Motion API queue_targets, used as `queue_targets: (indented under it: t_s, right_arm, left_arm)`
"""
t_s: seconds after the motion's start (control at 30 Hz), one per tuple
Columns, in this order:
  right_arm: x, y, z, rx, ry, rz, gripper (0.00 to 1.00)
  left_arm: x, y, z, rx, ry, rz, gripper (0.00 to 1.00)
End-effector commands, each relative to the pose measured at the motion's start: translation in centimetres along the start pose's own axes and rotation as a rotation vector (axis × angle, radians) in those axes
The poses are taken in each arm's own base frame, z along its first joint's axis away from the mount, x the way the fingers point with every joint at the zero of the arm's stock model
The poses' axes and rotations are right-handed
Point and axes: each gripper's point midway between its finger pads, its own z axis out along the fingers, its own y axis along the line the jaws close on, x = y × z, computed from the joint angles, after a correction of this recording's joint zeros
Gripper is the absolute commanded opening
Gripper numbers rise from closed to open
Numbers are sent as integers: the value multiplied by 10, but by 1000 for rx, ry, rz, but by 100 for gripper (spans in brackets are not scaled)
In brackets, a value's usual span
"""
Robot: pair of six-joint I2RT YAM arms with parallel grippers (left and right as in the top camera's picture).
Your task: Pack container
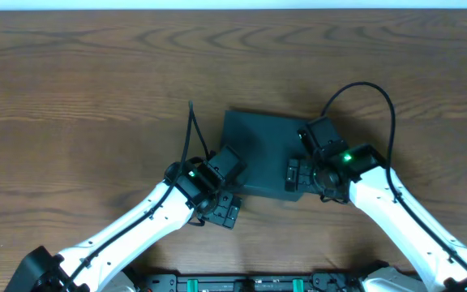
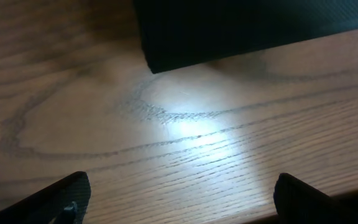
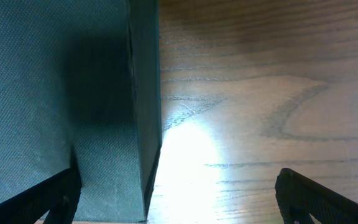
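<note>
The container (image 1: 258, 150) is a dark teal-black square box lying mid-table with its flat lid down. My left gripper (image 1: 227, 212) is open and empty over bare wood, just in front of the box's near left corner. In the left wrist view the box corner (image 2: 247, 25) lies ahead of the open fingers (image 2: 179, 199). My right gripper (image 1: 296, 173) is open and straddles the box's right edge. In the right wrist view one finger is over the box top (image 3: 55, 81), the other over the table, with the gripper (image 3: 176, 193) holding nothing. No snack items show.
The wooden table (image 1: 71, 97) spreads out on all sides, its far edge at the top of the overhead view. A black cable (image 1: 371, 89) loops above the right arm; another cable (image 1: 191, 130) rises from the left wrist.
</note>
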Motion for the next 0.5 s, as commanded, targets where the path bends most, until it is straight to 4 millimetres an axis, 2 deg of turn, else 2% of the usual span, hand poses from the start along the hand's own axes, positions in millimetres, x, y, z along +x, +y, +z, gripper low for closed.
queue_targets:
  t_s: [0.0,0.13,0.23,0.33,0.4,0.47]
  right_arm:
    - [9,-5,11,27,23,9,99]
    - [-1,2,6,-4,-17,32,99]
    - [-13,10,-14,-43,-70,35,99]
    - [-23,14,-51,-95,-142,32,99]
    - [-21,12,-65,-113,-167,35,99]
    - [-17,-2,-70,-70,-178,89,99]
  left_arm:
    - [-1,3,1,-21,-7,-10,95]
    - [-6,1,-7,-13,-24,-14,95]
    - [-17,-2,-27,-7,-74,-12,95]
    - [-34,11,-57,-79,-169,-26,95]
    - [-43,23,-69,-93,-200,-69,95]
    - [-49,40,-71,-88,-199,-146,95]
